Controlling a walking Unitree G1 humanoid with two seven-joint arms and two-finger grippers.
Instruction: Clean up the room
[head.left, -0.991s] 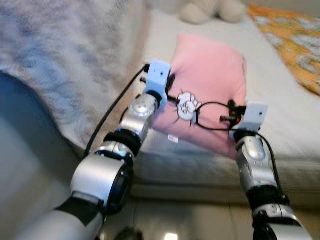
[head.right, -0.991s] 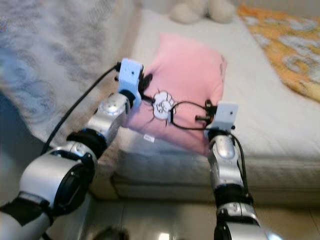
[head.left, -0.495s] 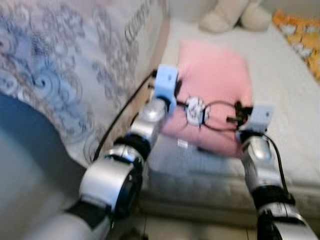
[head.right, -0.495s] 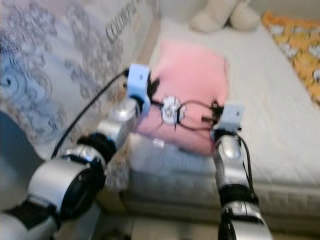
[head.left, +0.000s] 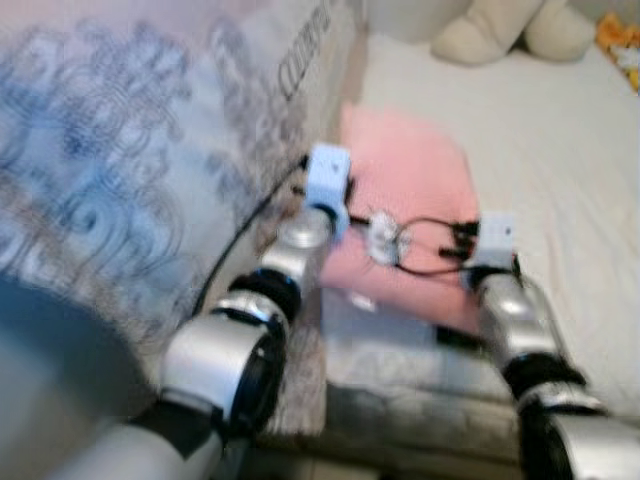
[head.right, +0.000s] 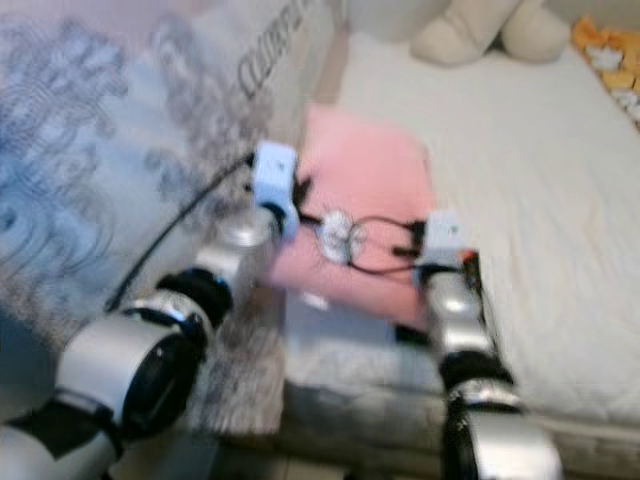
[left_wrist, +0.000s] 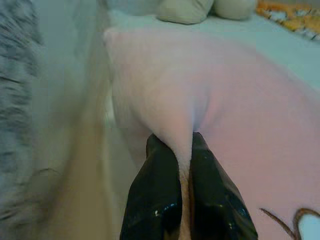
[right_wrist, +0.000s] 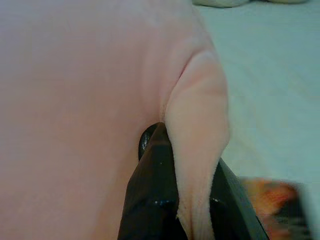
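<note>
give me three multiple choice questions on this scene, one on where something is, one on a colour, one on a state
1. Where does the pillow lie?
A. on the floor
B. at the near edge of the bed, beside the patterned blanket
C. on top of the plush toy

2. What colour is the pillow?
A. pink
B. green
C. black

3. How do the two grippers stand?
A. both open above the pillow
B. one shut, one hanging idle
C. both shut on folds of the pillow

Answers:
1. B: the pillow rests on the white bed at its near edge, with the patterned blanket beside it; the plush toy sits farther back.
2. A: it is pink in every view.
3. C: the left gripper and the right gripper each pinch a pink fold between black fingers.
</note>
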